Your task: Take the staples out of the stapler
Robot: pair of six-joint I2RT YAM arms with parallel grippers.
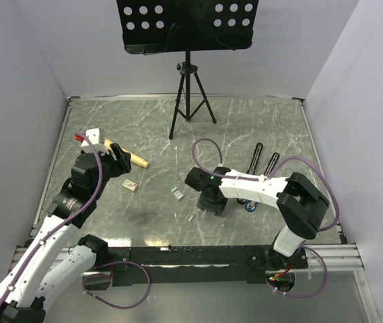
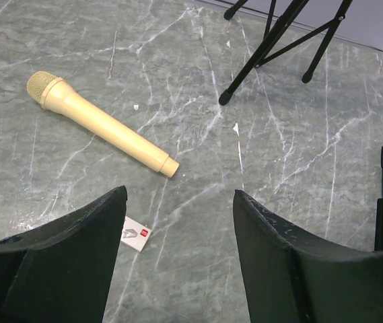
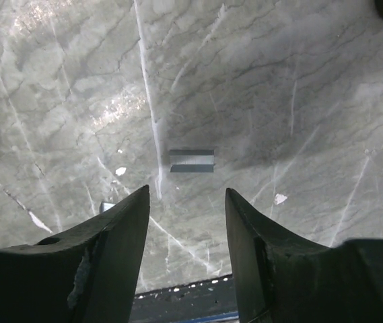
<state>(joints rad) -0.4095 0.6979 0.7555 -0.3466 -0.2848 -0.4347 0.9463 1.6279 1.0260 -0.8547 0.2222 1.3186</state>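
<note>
Right gripper (image 3: 187, 195): fingers spread, nothing between them, pointed down at the table (image 1: 258, 121) just in front of the arm bases.

The staples (image 3: 191, 160) lay flat on the marble as a short silver strip, just beyond the right fingertips, touching neither finger. A smaller grey fragment (image 1: 190, 217) sat nearer the bases; too small to say whether it was also staples.

Tan block (image 1: 130, 185) lay left of the strip, apart from it.

Left gripper (image 2: 179, 195): fingers wide apart and empty, hovering over bare table. The cream-coloured microphone (image 2: 100, 124) lay just past it, untouched.

Stapler (image 1: 255, 158): beyond the right forearm, well apart from the strip. Two slim black bars showed there, splayed like a hinge swung open. Their middles were hidden by the arm, so I could not confirm that both belonged to it, nor see into the magazine.

Farthest back stood a black tripod stand (image 1: 190, 101).

Judgement: the main step looked done, since a strip was out on the table and neither gripper was on the stapler. Unverified was whether any staples remained inside. The right gripper seemed placed to pick up the loose strip.
</note>
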